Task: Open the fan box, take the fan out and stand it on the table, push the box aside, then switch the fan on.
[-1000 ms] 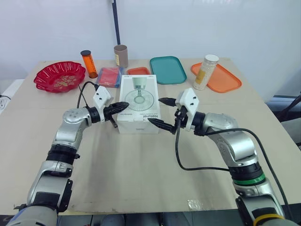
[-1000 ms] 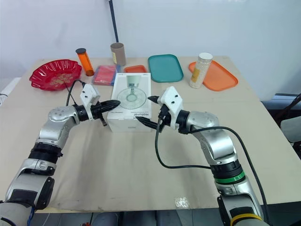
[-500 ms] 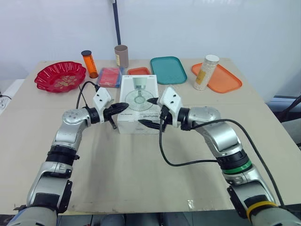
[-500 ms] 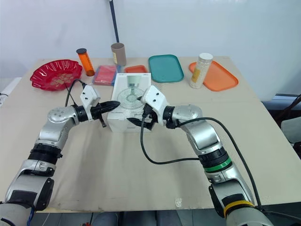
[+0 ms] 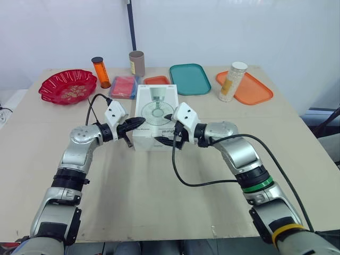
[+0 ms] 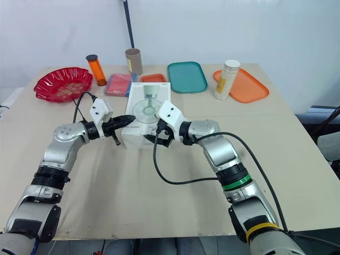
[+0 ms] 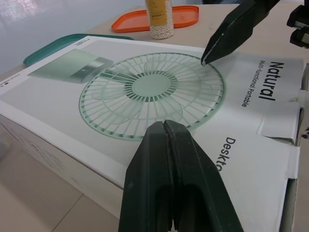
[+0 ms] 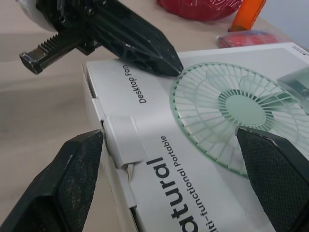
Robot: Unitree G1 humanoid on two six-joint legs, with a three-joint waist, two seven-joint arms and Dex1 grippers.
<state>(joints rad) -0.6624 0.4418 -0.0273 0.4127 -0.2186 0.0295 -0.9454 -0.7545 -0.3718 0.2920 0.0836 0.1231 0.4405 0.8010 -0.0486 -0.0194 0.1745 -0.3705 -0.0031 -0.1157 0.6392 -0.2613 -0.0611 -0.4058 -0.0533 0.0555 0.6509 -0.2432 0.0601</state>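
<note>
The right gripper [image 5: 164, 129] is spread wide over the near end of the fan box [image 5: 157, 103]. One finger is down at the front edge beside the tuck flap [image 8: 123, 140] and the other is over the printed fan on the lid. That stance looks meant for catching the flap and lifting it, and the gripper has hold of nothing. Just across the lid from it, the left gripper [image 7: 164, 123] has its fingers pressed together with nothing between them. Its tips are on the box's top near the left edge, touching it as far as I can tell. I judge this a bracing touch, so the box does not slide on the table [image 5: 159, 202] when the flap is pulled. The box lies flat between the two grippers, lid up and not yet opened, the fan presumably inside — the task has barely begun. Beyond both grippers, past the far end of the box and well apart from them, lie a pink packet [image 5: 123, 86], a teal tray [image 5: 189, 78] and an orange tray [image 5: 249, 90] with a jar [image 5: 232, 81] at its edge — none of them in the way of the flap.
</note>
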